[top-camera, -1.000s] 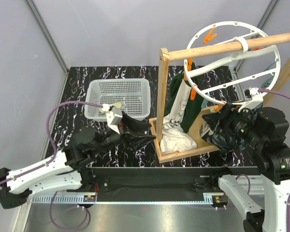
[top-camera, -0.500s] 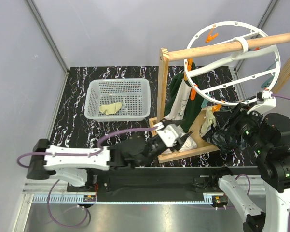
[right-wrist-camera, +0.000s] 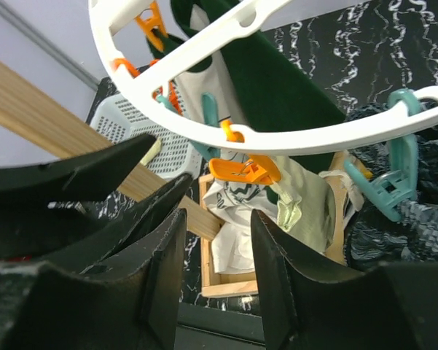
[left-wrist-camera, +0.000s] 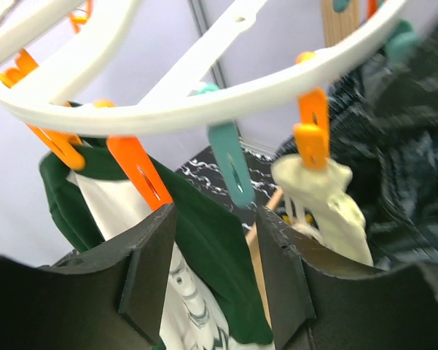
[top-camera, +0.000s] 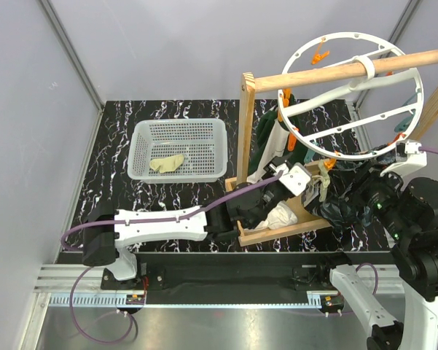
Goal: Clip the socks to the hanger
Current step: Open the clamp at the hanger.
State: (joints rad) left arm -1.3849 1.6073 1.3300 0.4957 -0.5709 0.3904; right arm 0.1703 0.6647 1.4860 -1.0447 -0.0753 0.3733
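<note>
Hanger point(top-camera: 356, 34) with one sock point(left-wrist-camera: 321, 193) pegged.
The white ring is hung tilted on a wooden rod point(top-camera: 313, 73); the cream sock is held by an orange peg point(left-wrist-camera: 311, 135); a second sock point(top-camera: 167, 162) is seen crumpled in the basket point(top-camera: 178, 122).

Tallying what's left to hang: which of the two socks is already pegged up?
The sock hanging from an orange peg on the hanger rim; the other sock lies loose in the white basket.

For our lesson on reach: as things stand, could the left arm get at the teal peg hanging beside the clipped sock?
Probably yes. The left gripper is empty, jaws apart, and the teal peg hangs just ahead, in line with the gap, with nothing in between.
</note>
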